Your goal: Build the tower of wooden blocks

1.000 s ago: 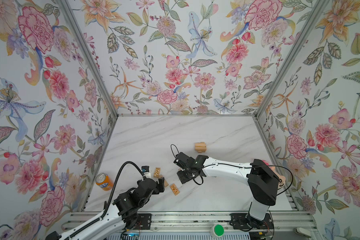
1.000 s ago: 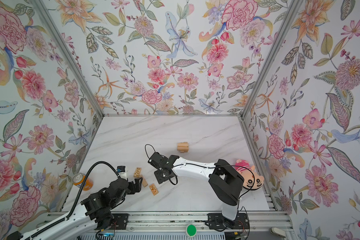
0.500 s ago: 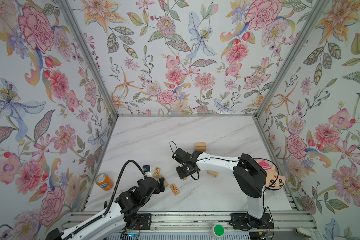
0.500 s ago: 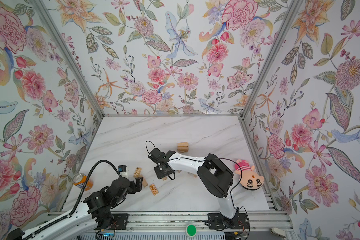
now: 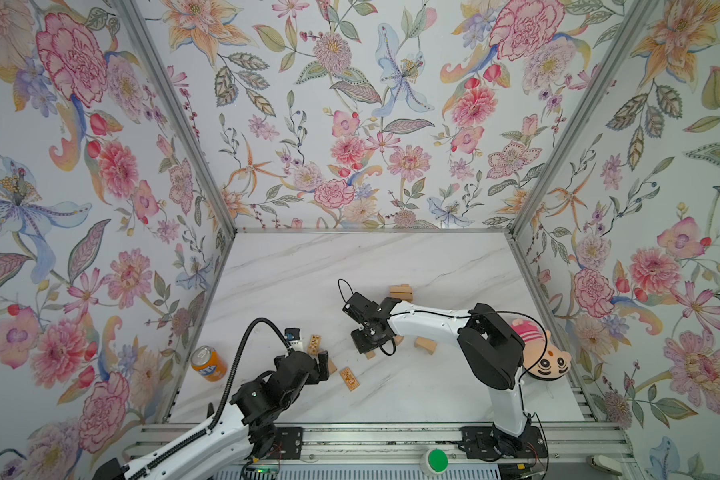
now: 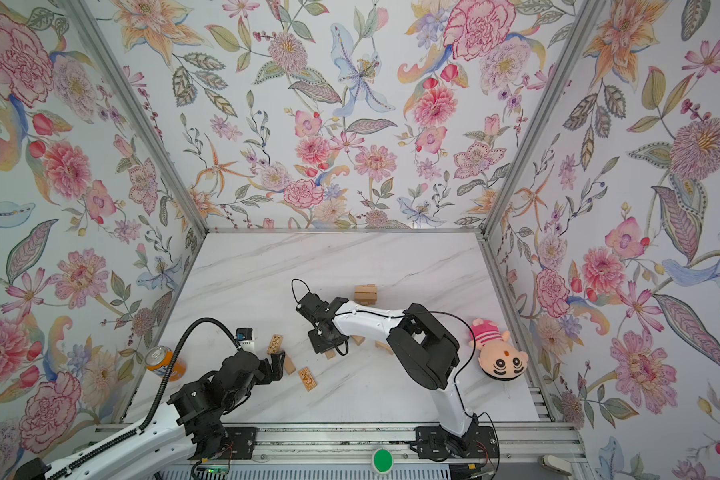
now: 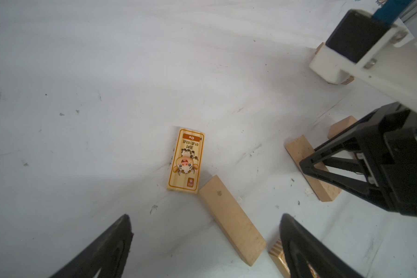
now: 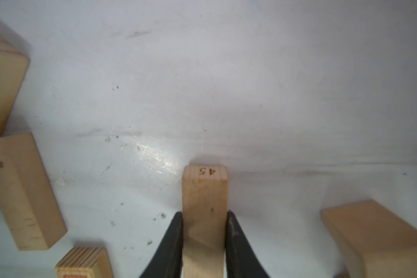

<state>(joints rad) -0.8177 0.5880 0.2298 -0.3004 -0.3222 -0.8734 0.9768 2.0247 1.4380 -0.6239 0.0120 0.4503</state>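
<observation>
The tower [image 5: 401, 292] [image 6: 365, 294] is a small crossed stack of tan wood blocks at mid-table. My right gripper [image 8: 204, 216] [image 5: 368, 347] is shut on a plain block [image 8: 204, 192] with "45" on its end, low over the table; both fingers press its sides. A plain block [image 8: 376, 235] lies beside it. My left gripper [image 7: 205, 217] [image 5: 321, 360] hangs open above a plain block [image 7: 231, 219] that touches a printed ox block [image 7: 186, 160]. One more printed block [image 5: 349, 378] lies near the front.
An orange soda can [image 5: 208, 363] lies by the left wall. A pink striped plush doll [image 5: 543, 353] lies by the right wall behind my right arm's elbow. Floral walls close in three sides; the rail runs along the front.
The right gripper has closed onto the plain block. Its elbow has swung left, away from the doll. The left gripper has opened a little wider.
</observation>
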